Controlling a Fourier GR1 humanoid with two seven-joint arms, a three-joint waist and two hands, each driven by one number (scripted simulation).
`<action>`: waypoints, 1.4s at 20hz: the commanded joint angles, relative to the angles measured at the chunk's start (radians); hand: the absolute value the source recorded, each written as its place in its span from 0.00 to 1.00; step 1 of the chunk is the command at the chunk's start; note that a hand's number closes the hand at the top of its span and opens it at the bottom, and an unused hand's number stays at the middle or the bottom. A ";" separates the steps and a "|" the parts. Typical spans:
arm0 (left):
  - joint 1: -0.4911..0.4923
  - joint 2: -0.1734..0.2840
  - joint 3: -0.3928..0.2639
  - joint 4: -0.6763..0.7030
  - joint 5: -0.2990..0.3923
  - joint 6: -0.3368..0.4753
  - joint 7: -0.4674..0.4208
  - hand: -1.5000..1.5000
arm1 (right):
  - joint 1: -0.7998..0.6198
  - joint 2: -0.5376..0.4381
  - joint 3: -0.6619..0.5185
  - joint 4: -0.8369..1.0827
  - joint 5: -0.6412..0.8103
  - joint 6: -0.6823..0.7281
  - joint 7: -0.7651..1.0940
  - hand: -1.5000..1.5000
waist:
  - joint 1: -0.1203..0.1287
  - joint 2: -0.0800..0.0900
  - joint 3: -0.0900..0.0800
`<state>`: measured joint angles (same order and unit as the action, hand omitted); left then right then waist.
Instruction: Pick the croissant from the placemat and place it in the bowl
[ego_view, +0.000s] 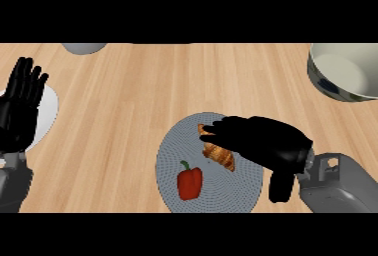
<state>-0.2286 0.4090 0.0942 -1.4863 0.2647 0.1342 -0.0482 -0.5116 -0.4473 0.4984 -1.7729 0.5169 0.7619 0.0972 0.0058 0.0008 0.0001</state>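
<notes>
Right hand (262, 140) is reaching open over the croissant (218, 154) (light, flaky, crushable); I'd be holding its thick middle.

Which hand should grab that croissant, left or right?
Right. The right hand is already over the croissant on the placemat, with the bowl on its side. The left hand rests far off.

Croissant (220, 156) half under right hand (266, 142); bowl (336, 87) edge-cropped.
</notes>
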 joint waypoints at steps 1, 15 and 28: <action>-0.039 0.004 0.037 0.069 0.006 -0.044 -0.009 0.50 | 0.037 0.010 0.025 0.079 0.135 -0.069 -0.102 0.00 | -0.004 0.001 0.000; -0.020 -0.026 0.080 0.051 -0.044 -0.083 -0.012 0.50 | -0.018 0.139 -0.036 0.325 0.297 -0.130 -0.349 0.00 | -0.003 0.000 0.000; 0.022 -0.055 0.103 -0.050 -0.078 -0.094 0.043 0.50 | 0.033 0.247 -0.026 0.439 0.482 -0.184 -0.381 0.00 | -0.003 -0.001 0.000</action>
<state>-0.2297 0.3514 0.1787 -1.5181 0.1923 0.0592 -0.0072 -0.5168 -0.2033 0.4789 -1.3245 0.9603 0.5720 -0.2617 0.0045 0.0004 0.0001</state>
